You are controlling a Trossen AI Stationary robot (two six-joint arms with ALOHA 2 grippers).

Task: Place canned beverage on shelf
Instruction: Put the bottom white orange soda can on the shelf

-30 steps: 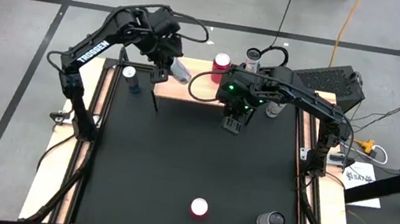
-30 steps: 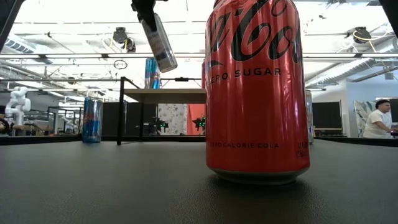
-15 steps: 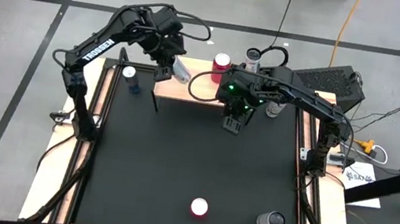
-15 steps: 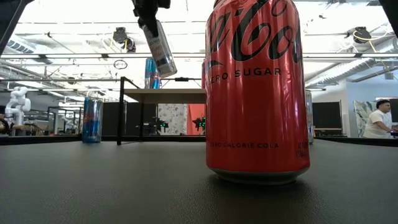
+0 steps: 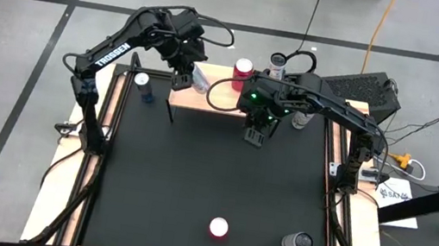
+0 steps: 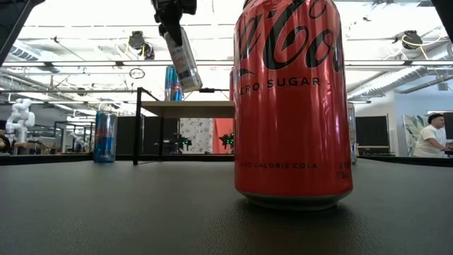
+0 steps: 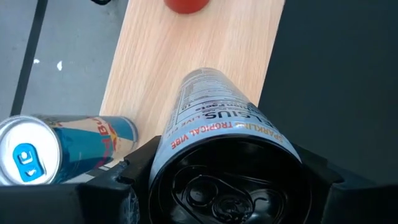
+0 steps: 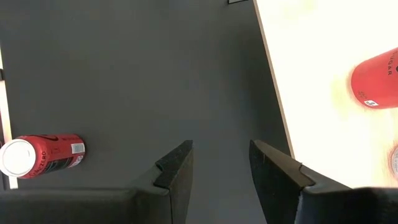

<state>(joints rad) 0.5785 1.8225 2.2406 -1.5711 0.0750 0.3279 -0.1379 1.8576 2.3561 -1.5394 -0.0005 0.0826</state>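
Silver can held tilted over the shelf.

Blue can (image 5: 143, 85) stands on the tabletop (image 5: 212, 174) left of the shelf (image 5: 206, 93). Left gripper (image 5: 182, 72) holds a slim silver can (image 5: 199, 78), fingers clamped on it, above the shelf's left end. Red can (image 5: 243, 72) stands on the shelf. Right gripper (image 5: 254, 134), just in front of the shelf's right end, fingers narrowly parted, empty.

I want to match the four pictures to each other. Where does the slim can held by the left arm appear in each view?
High view: slim can, tilted in the left end effector, above the shelf.
Low view: upper left, tilted, above the shelf.
Left wrist view: centre, seen end-on, light wood beyond.
Right wrist view: not in it.
Shared landmark: the shelf.
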